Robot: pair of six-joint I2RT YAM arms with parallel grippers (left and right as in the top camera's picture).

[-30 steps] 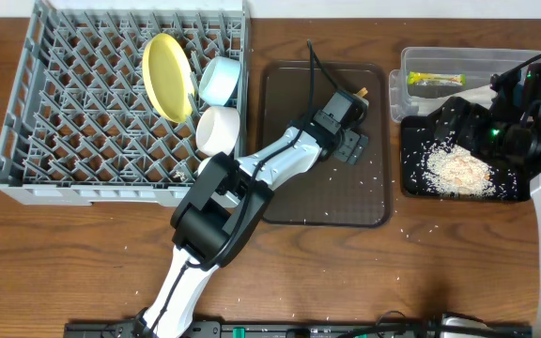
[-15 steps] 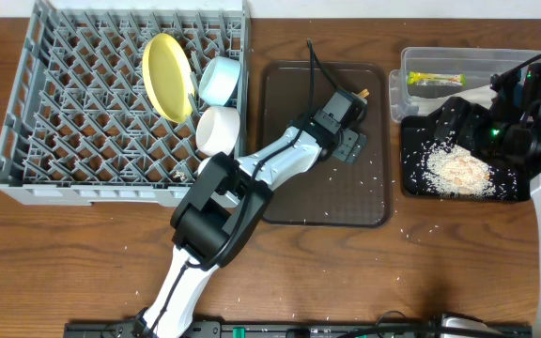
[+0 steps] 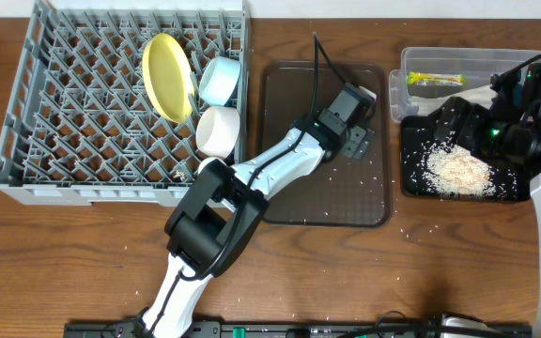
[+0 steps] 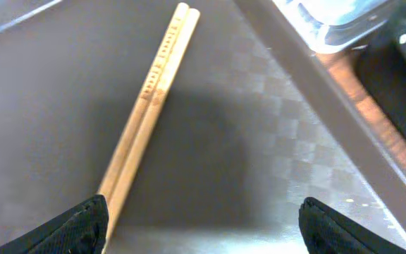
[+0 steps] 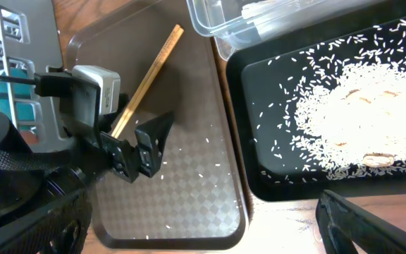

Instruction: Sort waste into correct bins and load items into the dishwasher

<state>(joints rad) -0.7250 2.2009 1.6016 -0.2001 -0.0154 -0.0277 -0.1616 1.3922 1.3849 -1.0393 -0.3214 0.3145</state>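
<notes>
The pair of wooden chopsticks (image 4: 150, 106) lies side by side on the brown serving tray (image 3: 289, 188). My left gripper (image 4: 203, 219) hovers open just above it, and the chopsticks run under its left fingertip (image 4: 83, 226). My right gripper (image 5: 196, 229) is open and holds nothing, over the black tray (image 3: 411, 178) that carries the rice scraps (image 3: 458, 171). The clear tub (image 3: 411, 70) holds the green-yellow wrapper (image 3: 437, 79) and a white napkin (image 3: 477, 91). In the grey dish rack (image 3: 64, 160) stand the yellow plate (image 3: 165, 75), the blue bowl (image 3: 220, 80) and the white bowl (image 3: 218, 130).
Loose rice grains dot the brown tray and the wooden table around it. The left arm stretches from the table's front edge diagonally across the rack's near right corner. The clear tub's corner sits close to the brown tray's far right rim.
The left gripper has shifted slightly toward the tray's far right corner, so it now covers the chopsticks' tip in the overhead view. The right arm has not moved.
</notes>
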